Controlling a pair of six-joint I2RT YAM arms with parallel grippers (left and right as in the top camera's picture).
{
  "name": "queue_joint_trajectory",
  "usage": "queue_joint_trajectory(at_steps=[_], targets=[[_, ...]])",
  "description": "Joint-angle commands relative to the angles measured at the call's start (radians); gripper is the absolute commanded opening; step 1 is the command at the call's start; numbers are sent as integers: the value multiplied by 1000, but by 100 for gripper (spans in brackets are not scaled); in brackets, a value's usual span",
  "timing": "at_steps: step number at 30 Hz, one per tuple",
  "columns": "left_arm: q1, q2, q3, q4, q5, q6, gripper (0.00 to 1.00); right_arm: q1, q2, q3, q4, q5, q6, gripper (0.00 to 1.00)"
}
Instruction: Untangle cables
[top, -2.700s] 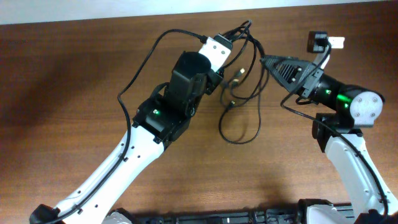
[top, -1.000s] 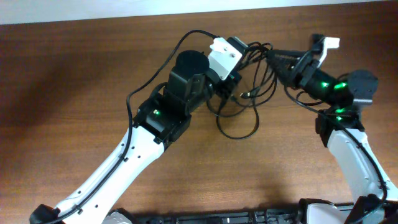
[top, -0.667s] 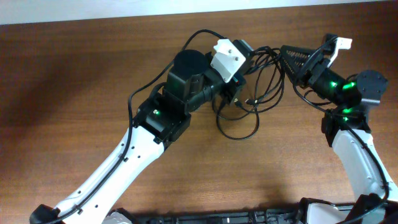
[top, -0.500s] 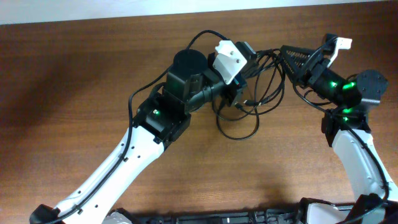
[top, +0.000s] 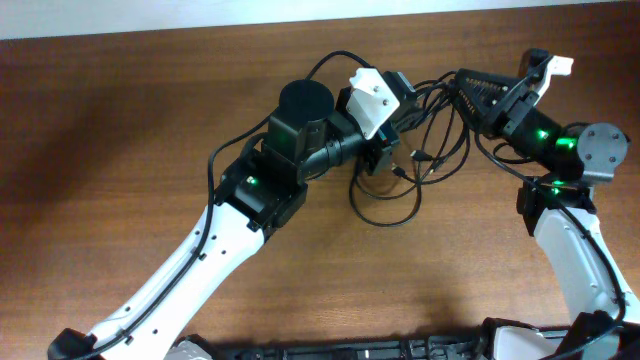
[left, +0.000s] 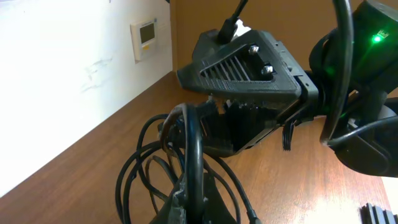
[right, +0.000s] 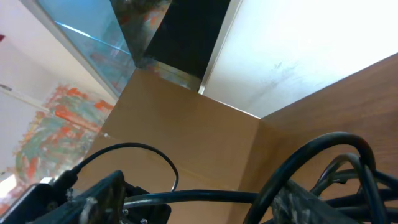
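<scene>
Watching overhead, I see the cables (top: 428, 105) bunched between both arms, one loop trailing onto the surface (top: 120, 130). My left claw (top: 400, 90) is clamped on them. The right claw (top: 460, 79) is open, not gripping.

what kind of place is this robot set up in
Probably an indoor lab or office: a wooden table sits against a plain white wall, which carries a small thermostat-like wall panel.

I count two arms, left arm (top: 250, 190) and right arm (top: 565, 250), two grippers, left gripper (top: 393, 118) and right gripper (top: 458, 80), one table (top: 120, 120), one wall panel (left: 147, 32), and one tangle of cables (top: 418, 157) whose strands I cannot number
</scene>
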Motion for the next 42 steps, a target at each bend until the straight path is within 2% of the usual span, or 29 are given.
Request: queue_joint_trajectory(at_steps=[1,6,7,8,10,18,22,26,27,31,36,42], targets=[[-6,0,0,10,22,-10,0,0,1,10,8,-21,26,65],[-12,0,0,11,22,-10,0,0,1,10,76,-27,35,46],[-11,0,0,11,18,-10,0,0,1,10,87,-30,43,38],[-11,0,0,12,17,-10,0,0,1,10,86,-33,51,20],[-11,0,0,15,5,-9,0,0,1,10,86,-41,52,4],[-11,1,0,-58,-189,-10,0,0,0,10,87,-50,64,4],[-11,2,0,-128,-282,-9,11,0,0,10,134,-50,117,4],[-11,2,0,-156,-282,-9,20,0,0,10,267,-46,213,4],[-11,2,0,-156,-280,-10,20,0,0,10,283,-46,225,4],[-11,2,0,-156,-219,-9,20,0,1,10,287,-46,228,4],[-11,2,0,-158,-133,-9,26,0,1,10,287,-46,228,4],[-11,2,0,-183,-153,37,28,0,1,10,288,-49,243,4]])
